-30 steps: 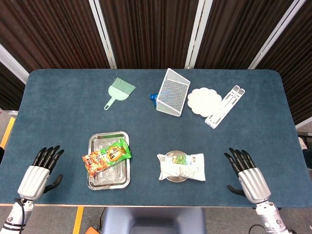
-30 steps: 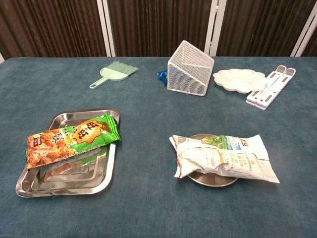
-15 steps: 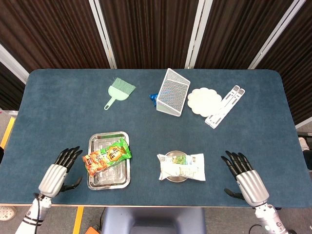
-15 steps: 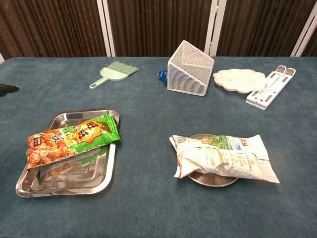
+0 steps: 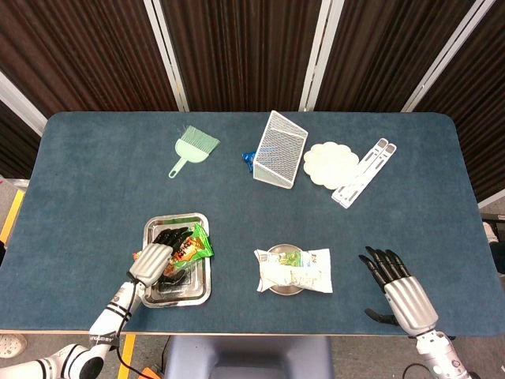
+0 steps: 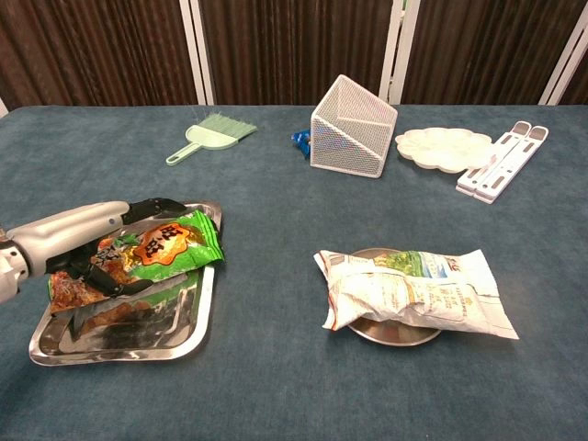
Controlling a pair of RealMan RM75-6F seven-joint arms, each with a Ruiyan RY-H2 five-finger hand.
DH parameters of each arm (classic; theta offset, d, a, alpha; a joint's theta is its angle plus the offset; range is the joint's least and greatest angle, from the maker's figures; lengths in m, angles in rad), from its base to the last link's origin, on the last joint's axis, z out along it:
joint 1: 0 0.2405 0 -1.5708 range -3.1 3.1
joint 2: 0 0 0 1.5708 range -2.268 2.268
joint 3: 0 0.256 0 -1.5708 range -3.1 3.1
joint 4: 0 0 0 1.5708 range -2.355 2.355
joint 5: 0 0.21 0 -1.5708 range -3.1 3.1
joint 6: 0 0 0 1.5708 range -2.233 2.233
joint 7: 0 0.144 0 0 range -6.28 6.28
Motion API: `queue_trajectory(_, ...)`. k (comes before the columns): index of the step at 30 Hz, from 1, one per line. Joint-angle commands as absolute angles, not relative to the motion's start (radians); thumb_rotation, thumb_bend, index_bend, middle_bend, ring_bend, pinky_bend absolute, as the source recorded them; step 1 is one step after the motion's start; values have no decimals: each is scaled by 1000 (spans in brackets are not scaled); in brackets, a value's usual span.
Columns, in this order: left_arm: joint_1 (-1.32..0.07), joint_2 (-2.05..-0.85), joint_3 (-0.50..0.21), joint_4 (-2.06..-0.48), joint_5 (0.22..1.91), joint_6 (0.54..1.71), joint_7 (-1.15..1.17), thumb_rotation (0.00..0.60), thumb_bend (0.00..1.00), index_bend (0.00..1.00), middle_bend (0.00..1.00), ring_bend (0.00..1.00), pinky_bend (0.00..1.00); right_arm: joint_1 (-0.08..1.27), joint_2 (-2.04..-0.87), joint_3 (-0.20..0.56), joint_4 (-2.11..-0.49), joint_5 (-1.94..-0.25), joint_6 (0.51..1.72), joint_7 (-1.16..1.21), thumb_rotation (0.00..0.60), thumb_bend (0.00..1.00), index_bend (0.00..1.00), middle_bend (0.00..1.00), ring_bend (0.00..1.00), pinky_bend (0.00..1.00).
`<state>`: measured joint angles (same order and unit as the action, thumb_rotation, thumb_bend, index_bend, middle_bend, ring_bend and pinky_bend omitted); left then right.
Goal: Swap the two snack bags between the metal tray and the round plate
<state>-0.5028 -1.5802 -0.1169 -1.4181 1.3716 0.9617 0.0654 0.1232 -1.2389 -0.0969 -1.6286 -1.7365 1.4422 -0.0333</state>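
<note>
At the lower left of the head view, the left hand [image 5: 162,257] has been brought in from the table's near edge, where it lay a second ago, and is now laid over the orange-and-green snack bag [image 5: 189,247] on the metal tray [image 5: 189,296]. In the chest view its dark fingers [image 6: 152,206] are seen draped across the top of the bag, with the thumb lying over the bag's near side; whether the bag is actually gripped cannot be told, since it still lies flat on the tray and has not been lifted. At the lower right of the head view, the right hand [image 5: 398,286] rests near the table edge, fingers spread and holding nothing, almost where it was before. Between the two hands, at lower centre, the white snack bag [image 5: 296,269] lies across the round plate [image 5: 282,290], unmoved. The change is judged to mean that the first pick of the swap has only begun, and neither bag has yet left its place. Further back, toward the upper half of the frame, a green hand brush [image 5: 192,149] is seen at left, then a white wire mesh basket [image 5: 278,149] tipped on its side with a blue wrapper [image 5: 248,159] beside it, a white flower-shaped dish [image 5: 331,163], and a white folding stand [image 5: 364,171] at right.
</note>
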Motion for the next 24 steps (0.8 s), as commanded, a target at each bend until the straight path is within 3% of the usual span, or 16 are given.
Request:
queue_trajectory(1,-524,-1599,-130,-1388,1329,940,117,600,344,0,0,0,32,125,-1235,-97,-1631,-1735,1440,-29,600,111,0,0,0,0)
queue_trajectory(4,-527,-1622,-138,-1365,1297,956,169,600,344,0,7,29,172,125,-1231,-95,-1633,-1732,1439,-24,600,111,0,0,0,0)
queue_trajectory(5,-524,-1638,-145,-1353,1286,974,173,600,345,2,58,93,251,124,-1229,-94,-1634,-1733,1442,-23,600,112,0,0,0,0)
queue_trajectory(8,-525,-1662,-152,-1328,1263,974,155,600,348,125,352,387,459,123,-1224,-94,-1637,-1732,1444,-21,600,111,0,0,0,0)
queue_trajectory(10,-531,-1663,-152,-1317,1254,964,154,600,350,236,483,502,549,123,-1219,-96,-1640,-1732,1442,-18,600,111,0,0,0,0)
queue_trajectory(14,-535,-1675,-162,-1294,1257,984,132,600,352,343,604,621,650,121,-1214,-97,-1645,-1733,1442,-21,600,111,0,0,0,0)
queue_trajectory(18,-533,-1739,-189,-1227,1289,1080,99,600,379,489,746,763,795,125,-1209,-98,-1650,-1723,1424,-31,600,111,0,0,0,0)
queue_trajectory(24,-609,-1787,-240,-1130,1327,1081,56,600,389,532,787,787,816,136,-1207,-78,-1655,-1677,1392,-26,600,111,0,0,0,0)
